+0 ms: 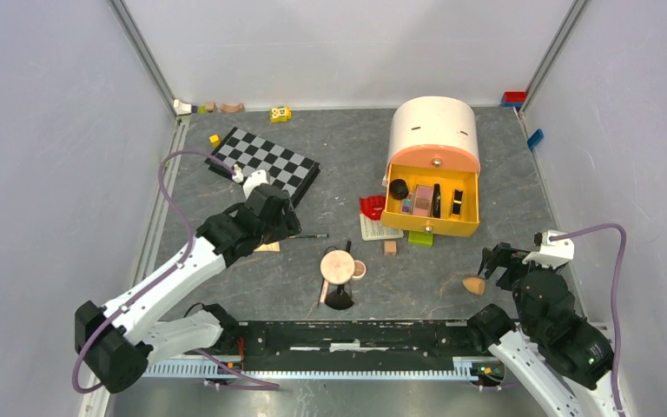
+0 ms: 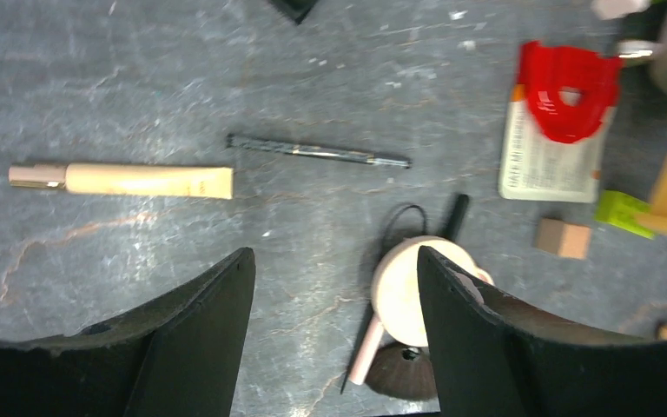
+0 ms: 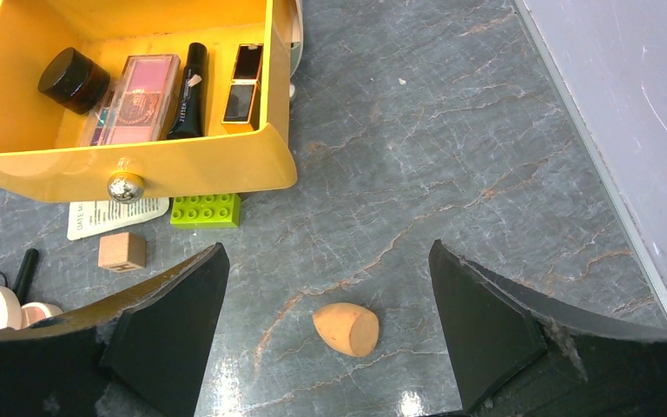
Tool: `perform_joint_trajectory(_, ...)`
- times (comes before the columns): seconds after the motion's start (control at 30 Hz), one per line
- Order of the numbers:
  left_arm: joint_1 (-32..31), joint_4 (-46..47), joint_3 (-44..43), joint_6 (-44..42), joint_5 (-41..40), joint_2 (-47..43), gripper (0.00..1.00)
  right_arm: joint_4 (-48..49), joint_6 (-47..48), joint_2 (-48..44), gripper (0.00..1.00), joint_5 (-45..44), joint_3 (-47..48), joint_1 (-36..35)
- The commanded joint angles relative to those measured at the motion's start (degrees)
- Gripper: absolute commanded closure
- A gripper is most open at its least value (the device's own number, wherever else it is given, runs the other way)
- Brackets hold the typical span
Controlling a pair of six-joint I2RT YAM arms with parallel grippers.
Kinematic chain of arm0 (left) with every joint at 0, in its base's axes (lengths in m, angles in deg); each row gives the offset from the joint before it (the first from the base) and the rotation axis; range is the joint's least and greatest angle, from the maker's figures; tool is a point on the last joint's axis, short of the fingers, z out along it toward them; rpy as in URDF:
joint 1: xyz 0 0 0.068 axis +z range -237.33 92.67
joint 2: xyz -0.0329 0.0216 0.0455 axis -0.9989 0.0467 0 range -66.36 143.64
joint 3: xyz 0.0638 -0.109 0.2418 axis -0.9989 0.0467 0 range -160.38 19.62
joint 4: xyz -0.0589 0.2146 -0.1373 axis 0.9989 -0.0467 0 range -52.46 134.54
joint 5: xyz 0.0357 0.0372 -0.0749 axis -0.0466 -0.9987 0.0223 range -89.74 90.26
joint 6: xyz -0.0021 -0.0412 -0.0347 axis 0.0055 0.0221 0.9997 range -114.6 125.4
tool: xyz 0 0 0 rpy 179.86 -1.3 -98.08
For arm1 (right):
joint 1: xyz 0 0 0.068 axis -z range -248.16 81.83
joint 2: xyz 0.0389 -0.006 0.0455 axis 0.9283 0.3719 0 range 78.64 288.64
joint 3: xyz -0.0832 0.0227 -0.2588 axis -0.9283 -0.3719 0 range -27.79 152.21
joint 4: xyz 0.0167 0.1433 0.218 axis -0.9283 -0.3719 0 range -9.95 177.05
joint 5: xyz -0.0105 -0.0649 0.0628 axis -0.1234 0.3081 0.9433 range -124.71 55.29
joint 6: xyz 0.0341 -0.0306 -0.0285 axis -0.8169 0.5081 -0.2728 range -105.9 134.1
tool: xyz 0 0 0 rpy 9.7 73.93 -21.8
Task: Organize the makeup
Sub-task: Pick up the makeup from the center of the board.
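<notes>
My right pincer (image 3: 327,252), spread, hovers above the orange sponge (image 3: 347,329), standing still; my left pincer (image 2: 334,256) is spread and empty.

We see two arms built of white link shells and black joint housings: the left arm (image 1: 169,278) shows more white, the right arm (image 1: 564,334) mostly black. A lilac cable (image 1: 160,184) loops along each. The left hand (image 2: 334,261) and right hand (image 3: 330,252) carry broad, curved matte-black fingers (image 3: 165,321) with scuffed edges.
</notes>
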Motion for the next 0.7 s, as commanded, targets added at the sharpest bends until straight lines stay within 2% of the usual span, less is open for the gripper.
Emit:
perform_joint_trajectory(0.0, 2.92, 2.00, 2.12, 6.17, 1.40, 3.87, 0.26, 1.50, 0.10, -0.89, 0.07, -0.39, -0.22, -0.36)
perform_joint_trajectory(0.13, 5.41, 1.16, 2.91, 7.77, 2.74, 7.59, 0.28, 1.47, 0.14, -0.86, 0.07, -0.36, -0.21, -0.36)
perform_joint_trajectory(0.27, 10.05, 1.71, 7.56, 14.25, 3.17, 6.22, 0.28, 1.40, 0.11, -1.11, 0.07, -0.39, -0.21, -0.36)
perform_joint_trajectory(0.37, 13.30, 0.23, 9.68, 20.46, 2.82, 6.22, 0.24, 1.46, 0.08, -1.10, 0.07, -0.41, -0.21, -0.36)
perform_joint_trajectory(0.57, 16.92, -12.03, 2.64, 27.82, 1.29, 15.41, 0.23, 1.54, 0.17, -0.76, 0.07, -0.38, -0.30, -0.32)
perform_joint_trajectory(0.67, 18.32, -14.11, 0.29, 28.93, 3.16, 19.53, 0.23, 1.47, 0.12, -1.01, 0.07, -0.37, -0.30, -0.36)
